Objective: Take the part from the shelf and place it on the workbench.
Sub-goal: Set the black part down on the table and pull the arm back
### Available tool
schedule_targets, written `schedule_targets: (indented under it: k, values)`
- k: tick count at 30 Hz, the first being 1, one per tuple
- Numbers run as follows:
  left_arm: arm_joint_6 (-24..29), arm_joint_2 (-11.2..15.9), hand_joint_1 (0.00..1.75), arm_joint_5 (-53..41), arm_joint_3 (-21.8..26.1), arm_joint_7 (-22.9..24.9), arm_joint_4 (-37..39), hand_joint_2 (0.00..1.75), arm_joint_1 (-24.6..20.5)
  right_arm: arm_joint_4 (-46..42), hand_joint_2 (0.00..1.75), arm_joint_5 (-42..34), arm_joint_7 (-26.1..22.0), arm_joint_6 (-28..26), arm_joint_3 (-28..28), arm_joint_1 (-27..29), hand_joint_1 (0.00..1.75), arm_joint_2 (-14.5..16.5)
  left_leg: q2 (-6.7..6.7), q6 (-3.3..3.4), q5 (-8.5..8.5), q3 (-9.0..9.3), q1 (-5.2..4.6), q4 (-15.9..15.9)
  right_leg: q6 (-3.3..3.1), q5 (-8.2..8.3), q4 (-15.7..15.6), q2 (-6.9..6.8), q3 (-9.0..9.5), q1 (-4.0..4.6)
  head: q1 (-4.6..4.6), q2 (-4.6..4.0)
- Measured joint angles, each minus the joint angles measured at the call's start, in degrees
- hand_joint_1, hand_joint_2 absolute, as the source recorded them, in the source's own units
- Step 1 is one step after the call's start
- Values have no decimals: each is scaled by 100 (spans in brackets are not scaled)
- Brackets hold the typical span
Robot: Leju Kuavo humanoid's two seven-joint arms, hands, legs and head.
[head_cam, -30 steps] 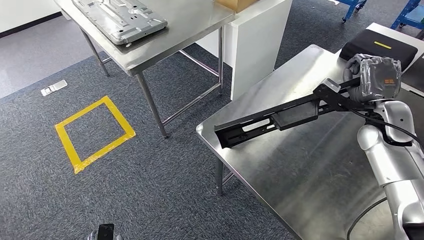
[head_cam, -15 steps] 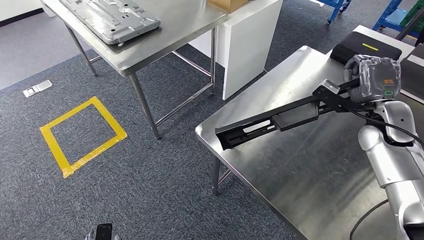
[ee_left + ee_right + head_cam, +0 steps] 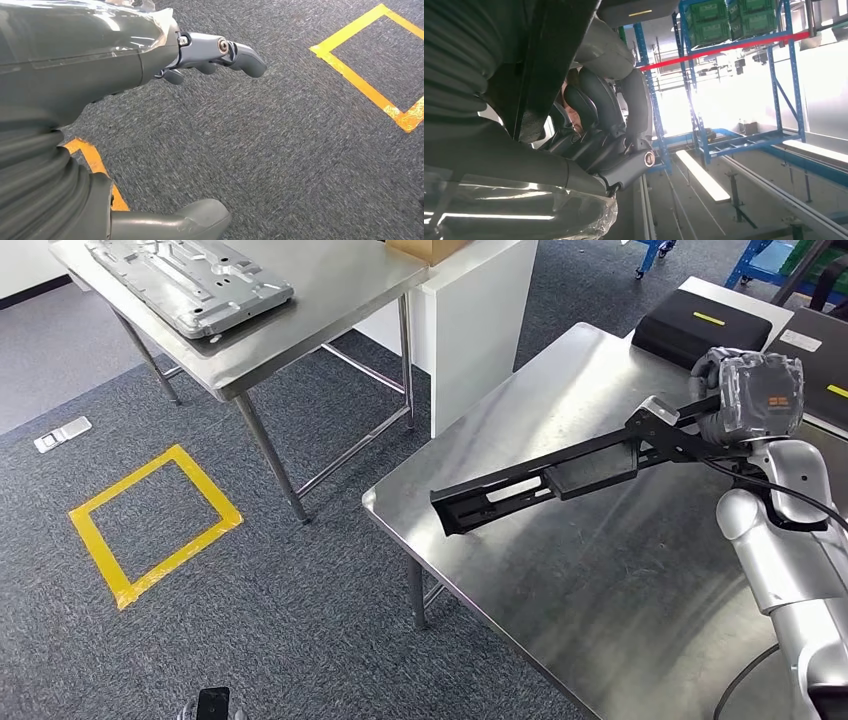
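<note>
A long black part (image 3: 560, 475) hangs in the air above the steel workbench (image 3: 600, 580). My right hand (image 3: 745, 395) grips it by its far end, and its free end points left short of the bench's near corner. In the right wrist view the fingers (image 3: 609, 107) curl around the dark part (image 3: 549, 60). My left hand (image 3: 200, 55) hangs over the grey carpet with its fingers apart and nothing in it.
A second steel table (image 3: 330, 300) at the back left carries a grey metal plate (image 3: 190, 280). A white cabinet (image 3: 470, 320) stands between the tables. Yellow tape (image 3: 150, 510) marks a square on the carpet. Black cases (image 3: 700, 325) lie at the workbench's far edge.
The whole picture has shifted left as the camera moved: the workbench takes more of the picture. My right hand still holds the part the same way.
</note>
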Motion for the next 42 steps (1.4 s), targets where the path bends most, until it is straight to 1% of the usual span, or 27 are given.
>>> schedule_targets:
  k: [1,2,3,5,7,9,11,12,14,16,17,18,20,22,23,24,27,29,31,32,33,34,36,37,38,40,42]
  values:
    - [0,0,0,1,-1,1,2,175,1,0,175,0,4,-1,2,1,152,4,-3,-10,-88,-139,10,281,-1,0,0,19,0,6,0,0]
    - [0,0,0,1,-1,1,5,175,3,0,175,1,9,-1,4,2,152,9,-4,-13,-81,-203,18,396,-1,0,1,40,1,9,-1,0]
    - [0,1,0,1,-1,1,7,175,3,0,175,2,12,-2,5,2,152,13,-10,-5,46,-146,24,264,-1,0,1,62,4,9,-1,0]
    - [2,2,0,1,-2,0,9,175,1,-9,175,10,17,-2,4,0,152,16,-83,26,420,221,39,-481,4,1,1,103,10,9,0,0]
    - [7,1,0,3,-4,-2,9,175,-2,-25,175,21,25,-2,-1,-9,152,18,-158,57,623,514,30,-1073,24,9,1,136,-3,29,4,0]
    - [14,1,0,9,-5,-4,9,175,-5,-33,175,32,31,-1,-7,-17,152,16,-156,94,637,555,-14,-1172,71,33,-26,158,-20,44,5,0]
    - [24,-2,0,16,-8,-13,9,175,-11,-34,175,40,31,1,-20,-18,152,7,-112,181,695,589,-30,-1257,130,16,-45,154,-48,57,5,0]
    - [32,-4,0,22,-9,-26,8,175,-15,-35,175,40,31,2,-26,-21,152,-3,-88,230,734,610,-26,-1315,138,-49,49,131,-98,65,8,0]
    - [48,-5,0,51,-9,-80,7,175,-21,-36,175,40,32,10,-34,-27,152,-20,-46,293,783,629,-21,-1383,107,-328,630,68,-358,59,16,0]
    - [61,-6,0,83,-7,-158,7,175,-21,-34,175,39,35,19,-34,-18,152,-29,-14,307,788,621,-35,-1385,102,-612,1399,50,-716,68,20,0]
    - [69,-12,0,91,-7,-195,7,175,-20,-33,175,39,36,21,-34,-8,152,-32,4,308,787,621,-44,-1384,125,-657,1585,48,-805,71,20,0]
    - [81,-16,0,98,-7,-232,7,175,-20,-33,175,39,37,22,-34,-2,152,-35,19,308,785,621,-50,-1381,162,-608,1525,42,-772,74,19,0]
    - [115,-22,0,104,-7,-300,7,175,-23,-34,175,37,38,22,-42,-1,152,-44,43,298,777,626,-57,-1369,240,-324,814,-15,-399,72,20,0]
    - [150,-22,0,103,-8,-337,6,175,-27,-37,175,27,39,22,-51,-6,152,-59,54,262,750,617,-89,-1334,224,-79,92,-106,-10,98,26,0]
    - [161,-23,0,104,-8,-340,5,175,-27,-39,175,22,39,22,-55,-5,152,-67,60,244,738,610,-107,-1319,186,-27,-75,-130,77,113,24,0]
    - [167,-24,0,107,-7,-340,5,175,-27,-40,175,19,40,22,-56,-2,152,-72,69,228,731,604,-121,-1311,137,-10,-120,-124,96,128,21,0]
    - [178,-17,0,116,-7,-345,5,175,-30,-46,175,15,31,24,-60,1,152,-81,65,163,638,553,-98,-1200,34,29,-139,-64,102,76,14,0]
    - [184,-15,0,119,-7,-349,5,175,-31,-52,175,7,20,25,-62,-5,152,-80,6,80,315,319,-58,-674,-29,41,-147,-35,112,48,12,0]
    - [189,-21,0,121,-8,-351,6,175,-30,-52,175,-2,13,26,-62,-1,152,-75,-22,21,-40,-61,-19,122,-54,40,-145,-3,109,49,12,0]
    - [192,-21,0,122,-8,-352,7,175,-30,-52,175,-7,9,26,-61,4,152,-73,-24,7,-95,-191,-3,371,-53,40,-145,19,109,49,11,0]
    - [197,-21,0,125,-8,-353,7,175,-29,-52,175,-12,7,26,-61,9,152,-72,-25,1,-35,-221,11,403,-53,40,-144,43,111,48,11,0]
    - [204,-21,0,126,-8,-355,7,175,-29,-52,175,-18,3,26,-60,12,152,-71,-30,5,131,-131,23,192,-52,39,-144,68,117,45,10,0]
    - [216,-18,0,129,-7,-359,7,175,-31,-53,175,-29,-3,26,-60,12,152,-70,-106,33,538,267,40,-637,-47,38,-143,117,126,44,11,0]
    - [224,-18,0,131,-7,-361,7,175,-31,-53,175,-33,-4,26,-60,8,152,-70,-147,50,664,434,41,-982,-36,38,-142,137,121,56,13,0]
    - [230,-18,0,133,-8,-363,7,175,-32,-53,175,-34,-4,27,-60,5,152,-69,-177,65,719,530,33,-1184,-19,41,-142,152,110,66,14,0]
    - [238,-22,0,141,-8,-366,7,175,-34,-53,175,-35,-4,29,-59,-1,152,-69,-162,109,724,561,0,-1265,49,57,-167,182,91,82,14,0]
    - [241,-33,0,146,-10,-369,7,175,-41,-56,175,-36,-5,32,-61,-2,152,-81,-113,207,775,600,-1,-1346,108,19,-122,166,48,89,19,0]
